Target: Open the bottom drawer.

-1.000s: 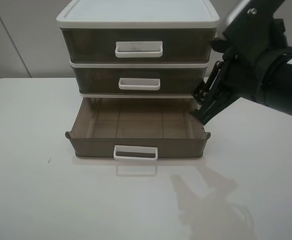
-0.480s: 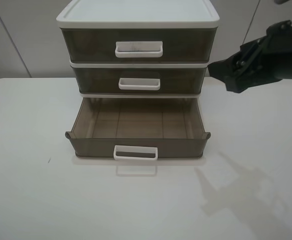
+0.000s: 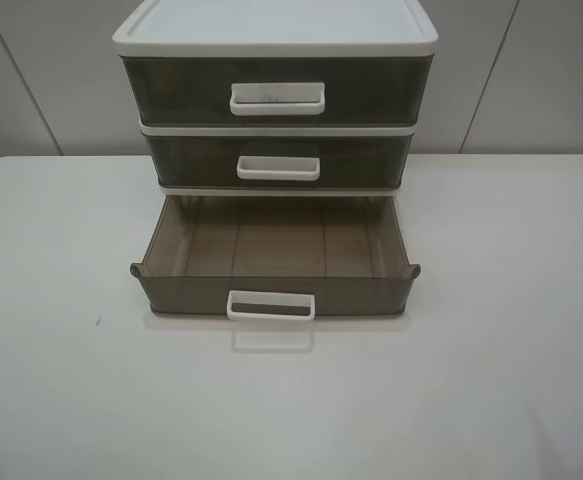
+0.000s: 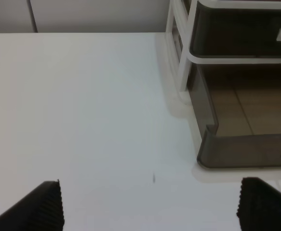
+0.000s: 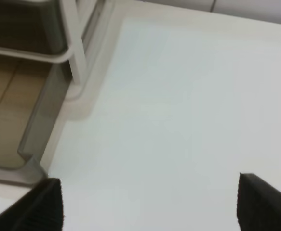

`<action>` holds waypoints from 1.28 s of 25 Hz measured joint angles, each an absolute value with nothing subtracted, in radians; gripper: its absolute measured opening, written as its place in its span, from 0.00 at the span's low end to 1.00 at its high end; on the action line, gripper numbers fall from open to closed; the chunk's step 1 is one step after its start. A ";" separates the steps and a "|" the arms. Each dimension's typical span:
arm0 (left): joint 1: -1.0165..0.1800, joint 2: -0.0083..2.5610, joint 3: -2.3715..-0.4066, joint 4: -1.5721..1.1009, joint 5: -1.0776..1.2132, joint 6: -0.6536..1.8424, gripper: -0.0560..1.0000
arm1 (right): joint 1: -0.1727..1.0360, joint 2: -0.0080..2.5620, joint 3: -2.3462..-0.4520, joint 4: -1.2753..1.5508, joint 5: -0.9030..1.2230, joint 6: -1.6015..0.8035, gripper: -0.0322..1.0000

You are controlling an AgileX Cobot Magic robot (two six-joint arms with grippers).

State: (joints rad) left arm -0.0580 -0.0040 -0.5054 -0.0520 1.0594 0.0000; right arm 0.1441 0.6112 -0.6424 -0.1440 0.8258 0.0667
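Right arm has left the exterior high view since 0.5 s ago — nothing else shifted. There the bottom drawer sits pulled well out of the cabinet on the table, long axis across the view.

Left wrist: left gripper spread wide, empty; drawer corner ahead, off to one side.

Right wrist: right gripper also agape, empty — drawer's other corner close by, seemingly nearer.

The bottom drawer is smoky-brown translucent plastic with a ribbed floor and a white loop handle. The cabinet frame is white, the desk off-white with one small dark speck.
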 joint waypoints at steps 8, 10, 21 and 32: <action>-0.058 -0.004 -0.505 -0.052 1.059 0.000 0.76 | 0.144 0.243 -0.643 -0.128 1.071 0.067 0.73; -0.058 -0.004 -0.505 -0.052 1.059 0.000 0.76 | 0.144 0.173 -0.643 -0.128 1.113 0.063 0.73; -0.058 -0.004 -0.505 -0.052 1.059 0.000 0.76 | 0.144 -0.003 -0.522 -0.094 1.069 0.012 0.73; -0.058 -0.004 -0.505 -0.052 1.059 0.000 0.76 | -0.010 -0.004 -0.522 -0.091 1.068 0.000 0.73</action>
State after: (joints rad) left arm -0.0580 -0.0040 -0.5054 -0.0520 1.0594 0.0000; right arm -0.0102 -0.0038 -0.5219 -0.0907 1.0677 0.0000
